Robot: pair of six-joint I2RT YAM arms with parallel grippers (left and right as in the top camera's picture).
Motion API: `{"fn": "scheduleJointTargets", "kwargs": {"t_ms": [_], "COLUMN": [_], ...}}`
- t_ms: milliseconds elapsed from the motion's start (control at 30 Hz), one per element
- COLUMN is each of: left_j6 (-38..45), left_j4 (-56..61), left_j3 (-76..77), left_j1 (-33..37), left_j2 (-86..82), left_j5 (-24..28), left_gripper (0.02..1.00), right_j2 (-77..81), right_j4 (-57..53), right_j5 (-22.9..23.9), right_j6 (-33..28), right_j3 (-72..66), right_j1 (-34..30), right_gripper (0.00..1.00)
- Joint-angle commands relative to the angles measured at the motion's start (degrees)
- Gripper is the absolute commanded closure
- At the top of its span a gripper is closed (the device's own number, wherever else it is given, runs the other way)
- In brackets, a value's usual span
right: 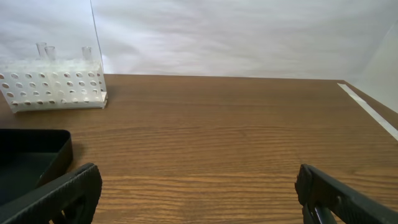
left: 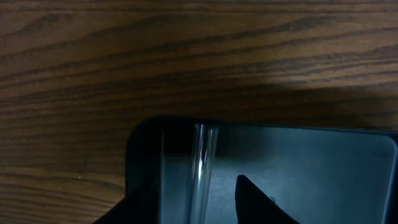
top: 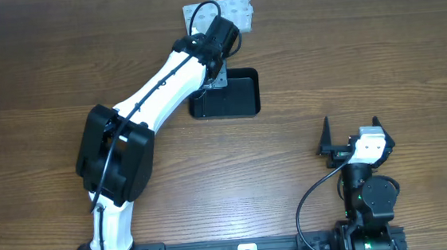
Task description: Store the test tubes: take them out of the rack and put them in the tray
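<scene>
Left gripper [left: 189, 191] hangs over one end of the black tray [left: 311, 165], its fingers a narrow way apart with a clear test tube [left: 202, 165] between them; a gap shows between the tube and one finger [left: 255, 202], and contact with the other cannot be told. White rack [right: 56, 87] stands just beyond the tray with three tubes [right: 86, 53] upright in it. Right gripper [right: 198, 179] sits near its own base, well apart from the tray, fingers spread wide and holding nothing, above the bare wooden table [right: 249, 124]
</scene>
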Motion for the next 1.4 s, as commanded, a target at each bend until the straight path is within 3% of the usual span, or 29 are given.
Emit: {"fn": "scheduleJointTargets", "kwargs": {"t_ms": [33,167,267,667,767,933,1400], "left_j6": [-0.2,3.1,8.3,20.9,23.1,28.7,32.1], "left_j4": [3.1,7.6,14.8,27.6,30.4,32.8,37.7], "left_j3": [1.2,6.7,8.3,8.3,8.3,8.4,8.5], "left_j1": [0.7,1.8,3.4,10.7,11.5,12.0,12.2], "left_j2": [-6.5,-8.2,-8.1,-2.8,-0.8,1.6,6.2], "left_j5": [-4.9,-10.4,-10.6,6.2,9.3,16.2,17.4], "left_gripper": [0.601,0.485,0.424,0.343,0.268,0.261,0.259], "right_j2": [-0.6,-0.6,-0.6,-0.6,-0.6,-0.6,-0.6], "right_j4": [-0.1,-0.1,-0.1,-0.1,-0.1,-0.1,-0.1], "right_j5": [0.6,0.6,0.6,0.6,0.6,0.6,0.6], "right_j6": [-0.2,-0.2,-0.2,-0.2,-0.2,-0.2,-0.2], "right_j3": [-0.3,-0.3,-0.3,-0.3,-0.3,-0.3,-0.3], "right_j1": [-0.1,-0.1,-0.1,-0.1,-0.1,-0.1,-0.1], "right_gripper": [0.009,0.007,0.007,0.009,0.009,0.009,0.007]}}
